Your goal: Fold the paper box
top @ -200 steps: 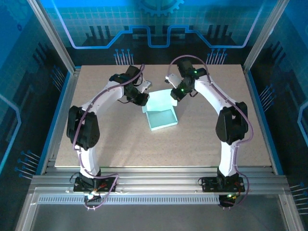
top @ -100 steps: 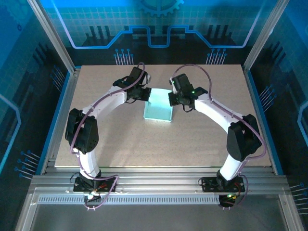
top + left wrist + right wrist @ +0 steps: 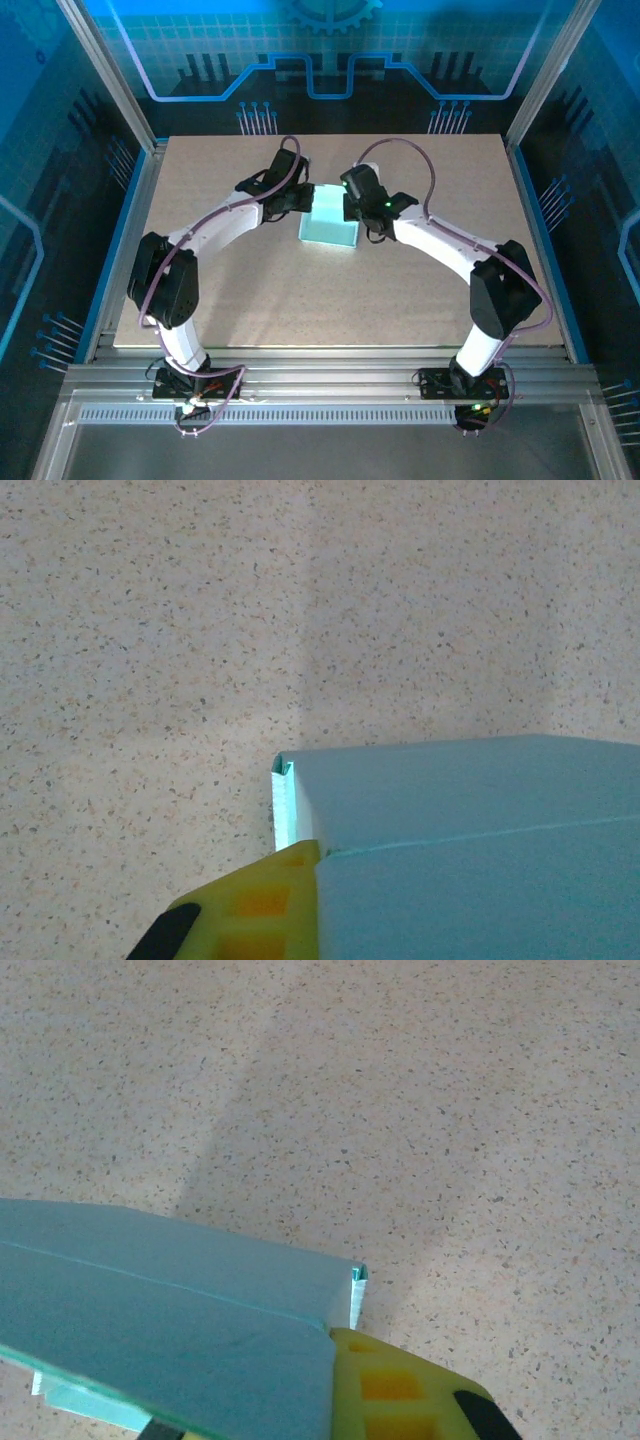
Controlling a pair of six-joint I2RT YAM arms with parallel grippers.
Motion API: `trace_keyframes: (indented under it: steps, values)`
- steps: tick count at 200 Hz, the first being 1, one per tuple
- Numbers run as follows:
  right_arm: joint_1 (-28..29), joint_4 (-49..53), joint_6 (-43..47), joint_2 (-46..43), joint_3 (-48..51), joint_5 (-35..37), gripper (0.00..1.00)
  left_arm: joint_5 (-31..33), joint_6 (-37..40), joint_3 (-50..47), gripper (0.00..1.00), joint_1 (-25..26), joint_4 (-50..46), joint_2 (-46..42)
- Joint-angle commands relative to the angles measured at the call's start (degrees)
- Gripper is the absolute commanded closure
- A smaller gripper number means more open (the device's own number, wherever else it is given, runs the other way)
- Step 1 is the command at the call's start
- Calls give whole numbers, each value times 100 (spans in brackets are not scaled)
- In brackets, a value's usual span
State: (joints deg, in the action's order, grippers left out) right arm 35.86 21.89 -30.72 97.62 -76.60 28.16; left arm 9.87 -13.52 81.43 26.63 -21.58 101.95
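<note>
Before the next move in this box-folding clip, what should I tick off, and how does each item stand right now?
1. Left tool shut on the paper box: ok.
2. Right tool shut on the box's opposite side: ok.
3. Lid panel folded down over the box: not yet, still held up between the two tools.
4. Lid crease straight: ok in both wrist views.
5. Closure fully tucked in: not yet, the lid is still up.
6. Box resting flat on the table: cannot tell.
</note>
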Motion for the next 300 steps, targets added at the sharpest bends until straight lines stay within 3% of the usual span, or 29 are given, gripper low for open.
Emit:
trace_keyframes:
  steps: [1, 59, 91, 159, 200, 300]
  values:
    - [104, 123, -566, 123, -220, 369, 100, -22, -426, -164, 100, -1, 650, -264]
    - [105, 73, -899, 350, -87, 429, 100, -99, -705, -788, 100, 60, 1320, -398]
    - [158, -245, -1181, 432, 241, 396, 100, 281, -659, -1341, 100, 287, 2041, -547]
    - [384, -1647, -883, 138, 1379, 568, 100, 758, -484, -2667, 100, 549, 3810, -895]
    - [614, -2419, -610, -15, 2021, 734, 100, 1408, -177, -3342, 100, 898, 4908, -940]
    - [1183, -4766, -194, 216, 3384, 1012, 99, 1901, 445, -4710, 100, 1387, 7507, -622]
